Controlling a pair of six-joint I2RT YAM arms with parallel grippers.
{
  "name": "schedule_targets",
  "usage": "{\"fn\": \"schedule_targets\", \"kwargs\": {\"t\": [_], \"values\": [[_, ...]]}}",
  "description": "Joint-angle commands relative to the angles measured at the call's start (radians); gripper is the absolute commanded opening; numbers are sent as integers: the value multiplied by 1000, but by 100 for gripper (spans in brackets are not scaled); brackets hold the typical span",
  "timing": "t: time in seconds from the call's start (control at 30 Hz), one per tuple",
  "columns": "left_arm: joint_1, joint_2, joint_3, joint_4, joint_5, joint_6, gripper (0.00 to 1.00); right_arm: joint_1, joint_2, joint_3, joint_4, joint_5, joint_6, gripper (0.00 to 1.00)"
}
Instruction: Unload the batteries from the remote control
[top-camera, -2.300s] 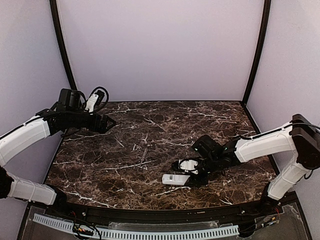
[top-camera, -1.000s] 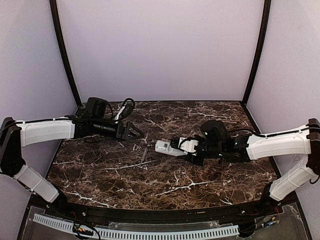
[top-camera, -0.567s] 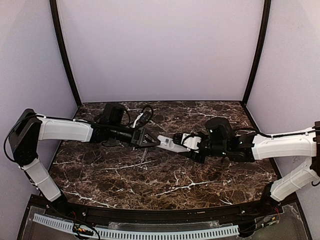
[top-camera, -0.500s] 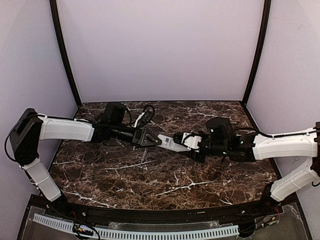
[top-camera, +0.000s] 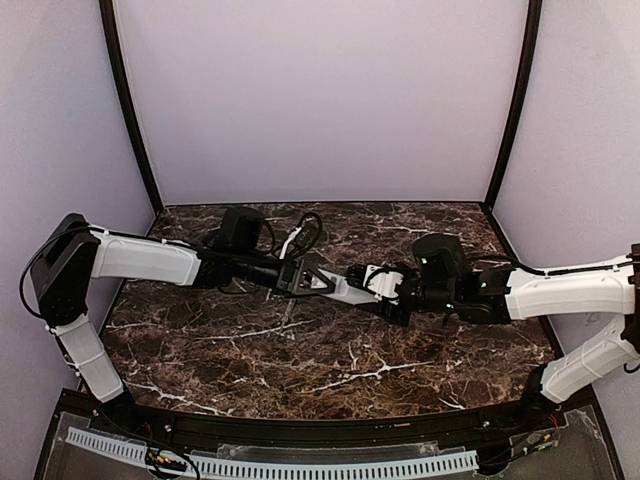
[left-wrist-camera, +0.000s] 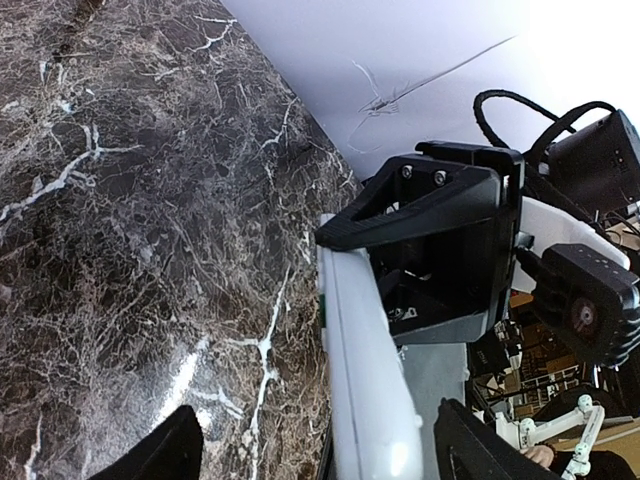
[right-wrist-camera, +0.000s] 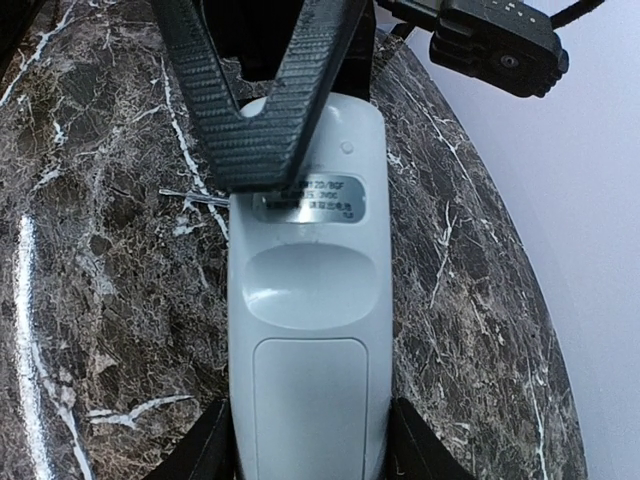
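The white remote control (top-camera: 345, 287) is held off the marble table, pointing left, in my right gripper (top-camera: 385, 290). The right wrist view shows its back face (right-wrist-camera: 310, 300) with a silver label and the closed battery cover (right-wrist-camera: 310, 410), and my right gripper (right-wrist-camera: 308, 450) is shut on its sides. My left gripper (top-camera: 312, 281) is open and straddles the remote's far end. In the left wrist view the remote (left-wrist-camera: 370, 380) lies between my open left gripper's (left-wrist-camera: 325, 460) jaws without being clamped. One left finger (right-wrist-camera: 262, 150) reaches over the label. The batteries are hidden.
The dark marble table (top-camera: 300, 350) is walled by pale purple panels with black corner posts (top-camera: 130, 110). A looped cable (top-camera: 305, 228) rides on the left wrist. Both arms meet over the table's middle.
My right gripper has lifted the remote from the near table and carried it farther away. My left arm has swung right until its open fingers surround the remote's end.
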Motion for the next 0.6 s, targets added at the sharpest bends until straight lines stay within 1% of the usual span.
{"fn": "schedule_targets", "kwargs": {"t": [0.0,0.2,0.3,0.57], "values": [[-13,24,29,75,12,-36,80,-7,-2,-4,47,-17,31,28],[-25,59,50,113,14,-68,73,-7,-4,-8,37,-12,37,28],[-34,70,59,114,11,-69,70,-7,2,-11,35,0,31,27],[-42,82,84,91,1,-75,58,-6,20,-8,36,10,31,27]]}}
